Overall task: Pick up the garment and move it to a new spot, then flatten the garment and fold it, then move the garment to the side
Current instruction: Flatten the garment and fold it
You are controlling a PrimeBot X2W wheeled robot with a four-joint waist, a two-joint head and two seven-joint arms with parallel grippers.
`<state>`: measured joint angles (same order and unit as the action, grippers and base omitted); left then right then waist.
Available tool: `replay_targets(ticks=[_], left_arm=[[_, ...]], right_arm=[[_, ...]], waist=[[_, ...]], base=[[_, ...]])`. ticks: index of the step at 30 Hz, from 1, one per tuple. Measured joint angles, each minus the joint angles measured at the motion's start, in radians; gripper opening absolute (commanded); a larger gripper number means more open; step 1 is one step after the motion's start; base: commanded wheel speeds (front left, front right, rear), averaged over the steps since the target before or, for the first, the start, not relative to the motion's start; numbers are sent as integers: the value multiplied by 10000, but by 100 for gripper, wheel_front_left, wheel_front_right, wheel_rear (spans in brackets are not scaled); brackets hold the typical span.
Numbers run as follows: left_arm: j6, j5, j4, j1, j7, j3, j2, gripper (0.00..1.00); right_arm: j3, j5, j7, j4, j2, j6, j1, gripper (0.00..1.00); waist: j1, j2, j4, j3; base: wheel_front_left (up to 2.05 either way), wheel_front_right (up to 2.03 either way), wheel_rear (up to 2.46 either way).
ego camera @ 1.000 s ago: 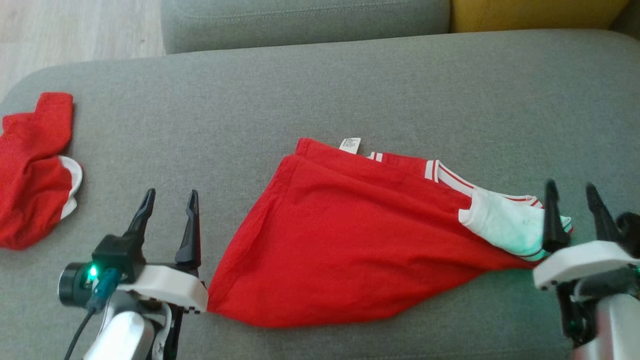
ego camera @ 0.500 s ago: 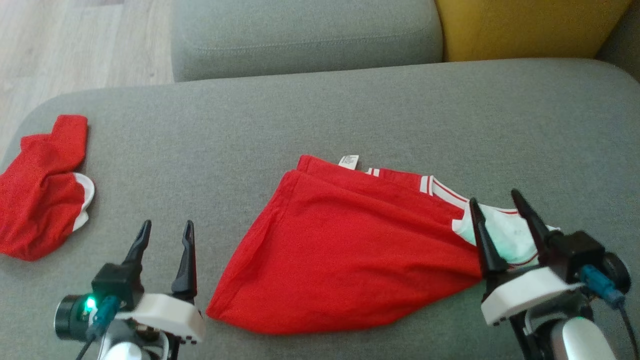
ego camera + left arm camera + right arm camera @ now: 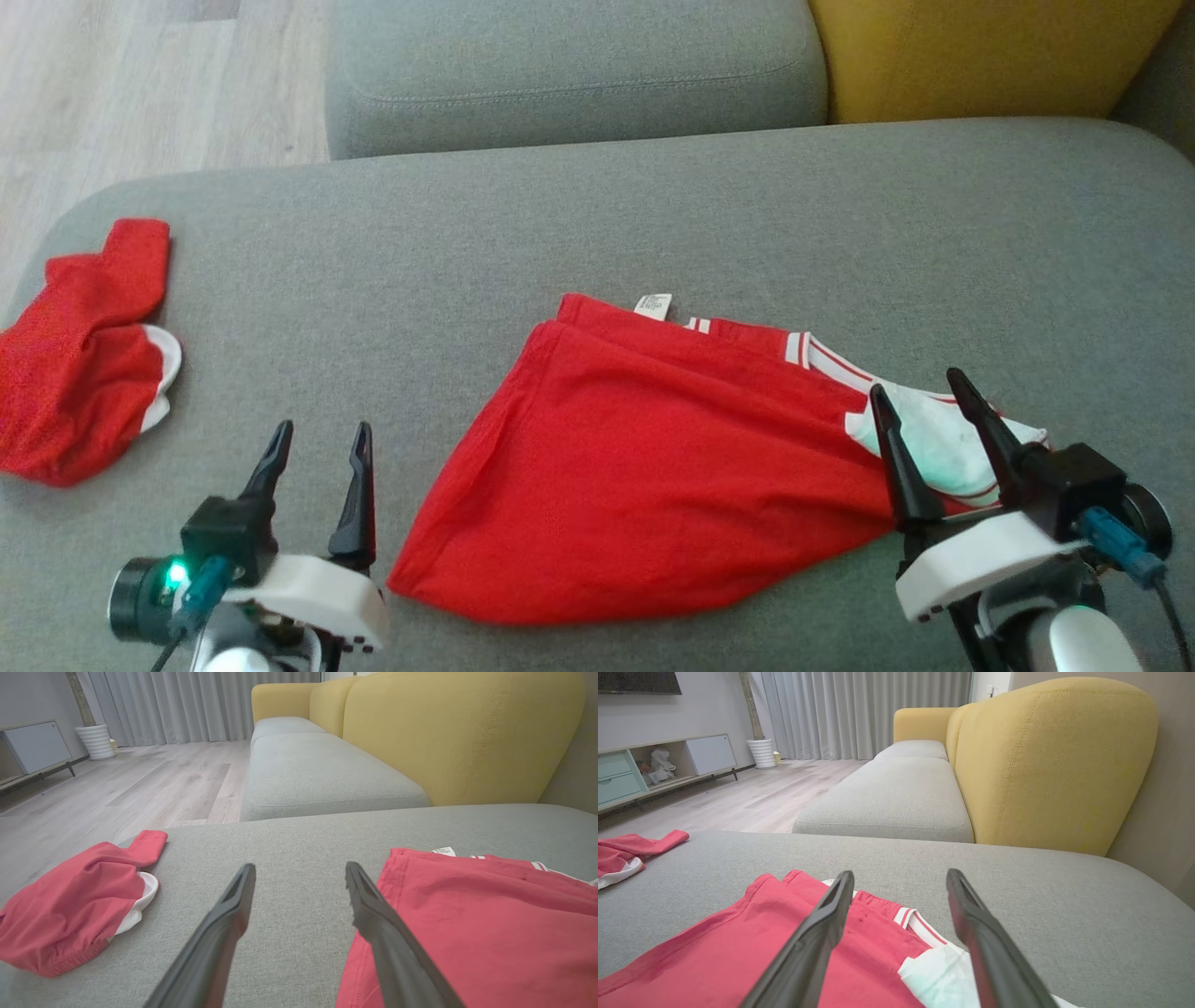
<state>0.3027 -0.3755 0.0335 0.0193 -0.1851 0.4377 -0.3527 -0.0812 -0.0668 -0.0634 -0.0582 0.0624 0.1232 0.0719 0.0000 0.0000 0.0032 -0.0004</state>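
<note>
Sofa seat (image 3: 597,224) is carrying ungripped garment (image 3: 653,467); right pincer (image 3: 916,383), spread like left pincer (image 3: 322,427), is sliding in from 3 o'clock, likely regrasping.

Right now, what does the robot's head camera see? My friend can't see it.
A red garment lies loosely folded on a grey sofa cushion. The left gripper is open beside its left corner, and the right gripper is open at its white-trimmed right end. A smaller red garment lies crumpled far left.

Grey upholstered seat (image 3: 597,215) with a folded red garment (image 3: 644,467) mid-front, crumpled red cloth (image 3: 75,373) far left
</note>
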Motion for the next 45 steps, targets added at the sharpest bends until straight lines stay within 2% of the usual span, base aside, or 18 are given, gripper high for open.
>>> replay_targets(ticks=[4, 8, 10, 11, 16, 20, 25, 31, 32, 33, 34, 35, 40, 43, 45], left_arm=[[-8, -69, 31, -5, 0, 25, -13, 100], [-339, -69, 107, -256, 104, 343, 13, 100], [-606, -67, 305, -722, 226, 575, 142, 100], [-918, -56, 506, -1423, 355, 825, 353, 100], [-1680, -23, 1513, -3637, 619, 1448, 1241, 100], [-2259, -36, 3072, -5218, 715, 1699, 1939, 100], [-2872, 27, 5668, -6957, 796, 1918, 2491, 100], [-3206, -165, 8635, -7903, 1304, 1967, 2817, 100], [-3277, -249, 9030, -7944, 1438, 1964, 2863, 96], [-3396, -357, 9252, -8014, 1482, 1948, 2909, 42], [-3519, -474, 9442, -8163, 1524, 1937, 2943, 6], [-3641, -596, 9649, -8335, 1707, 1941, 2980, 0], [-3998, -936, 10053, -8521, 1825, 2013, 3114, 0], [-4042, -932, 10113, -8496, 1367, 2238, 3124, 0], [-3889, -932, 10155, -8412, 899, 2270, 3164, 0]], right_arm=[[0, -38, 0, -6, -12, 0, 0, 100], [0, -46, -2, -35, -23, 0, -9, 100], [2, -107, -2, -61, -35, 2, -24, 100], [4, -111, -4, -105, -36, 0, -73, 100], [2, -109, -71, -205, -36, 0, -629, 100], [-31, -107, -67, -259, -36, 0, -1082, 100], [-33, -105, -61, -245, -36, 0, -1296, 100], [-73, -107, -52, -98, -38, 2, -1546, 100], [-67, -109, -12, -77, -38, 0, -1575, 100], [-59, -109, 25, -46, -38, 0, -1602, 100], [-61, -109, 29, -21, -42, 0, -1632, 100], [-59, -109, 31, -12, -48, 0, -1639, 100], [52, -111, 61, 46, -77, 0, -1638, 100], [178, -140, 65, 58, -81, 0, -1638, 100], [213, -157, 98, 61, -84, 0, -1637, 100]], waist=[[0, 0, 6, 74], [0, 0, 9, 285], [0, 0, 3, 447], [0, 0, -20, 647], [0, 0, -170, 1285], [2, 0, -413, 1855], [3, 0, -744, 2569], [2, 0, -1158, 3086], [2, 0, -1207, 3127], [2, 0, -1243, 3153], [1, 0, -1265, 3159], [0, 0, -1273, 3150], [0, 0, -1232, 3068], [1, 0, -1155, 3003], [1, 0, -1092, 2946]], base=[[0, 0, 0], [0, 0, 0], [0, 0, 0], [0, 0, 0], [0, 0, 0], [0, 0, 0], [0, 0, 0], [0, 0, 0], [0, 0, 0], [0, 0, 0], [0, 0, 0], [0, 0, 0], [0, 0, 0], [0, 0, 0], [0, 0, 0]])
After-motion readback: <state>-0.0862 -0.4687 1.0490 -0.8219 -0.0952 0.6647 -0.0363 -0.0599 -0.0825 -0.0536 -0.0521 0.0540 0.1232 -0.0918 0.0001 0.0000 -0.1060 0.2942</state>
